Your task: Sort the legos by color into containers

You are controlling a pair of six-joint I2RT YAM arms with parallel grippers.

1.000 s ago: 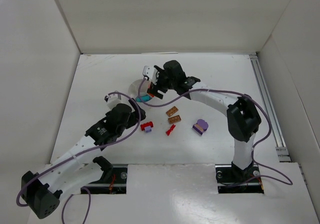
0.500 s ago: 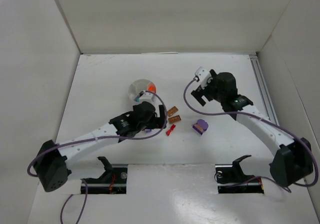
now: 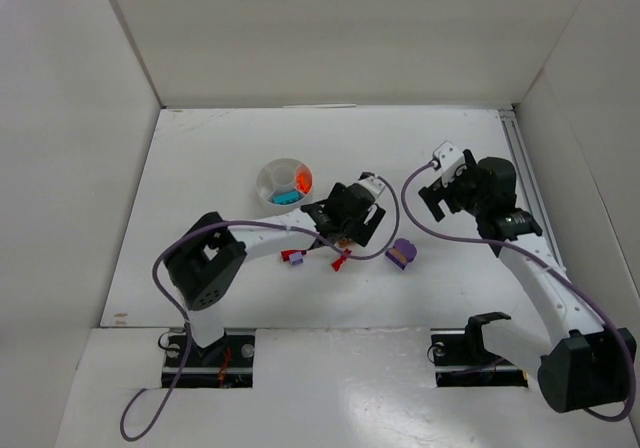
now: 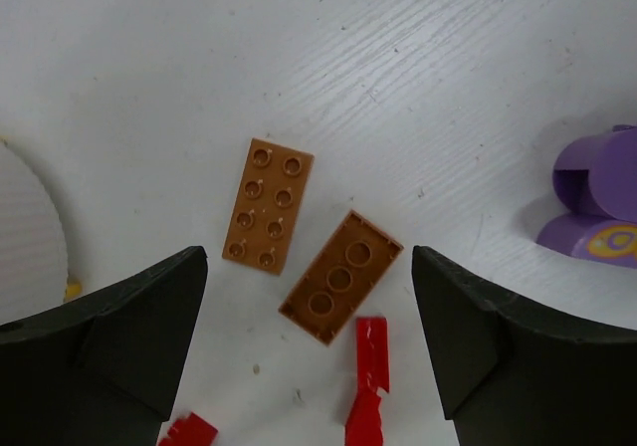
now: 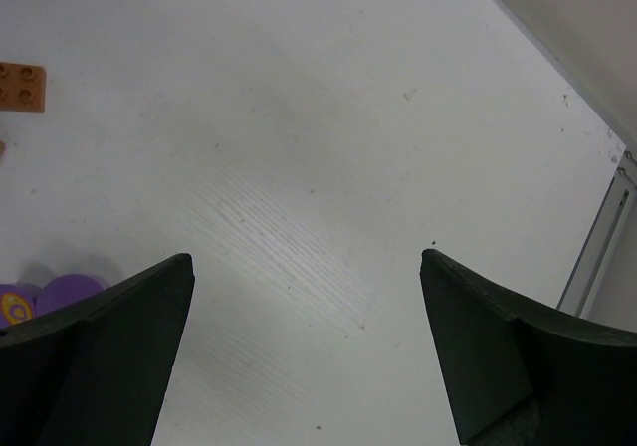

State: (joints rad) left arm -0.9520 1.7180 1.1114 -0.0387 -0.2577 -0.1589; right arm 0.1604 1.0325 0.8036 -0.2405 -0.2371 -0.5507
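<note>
Left claw point(image 4: 309, 272) spread astride two tan legos point(image 4: 299, 237): studs-up one point(image 4: 267, 205) near-vertical in wrist view, flipped one point(image 4: 341, 277) diagonal. Right claw point(image 5: 307, 302) spread.

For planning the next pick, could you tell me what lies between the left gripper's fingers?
The left wrist view shows a studs-up tan brick, an upside-down tan brick beside it, and a red piece.
</note>
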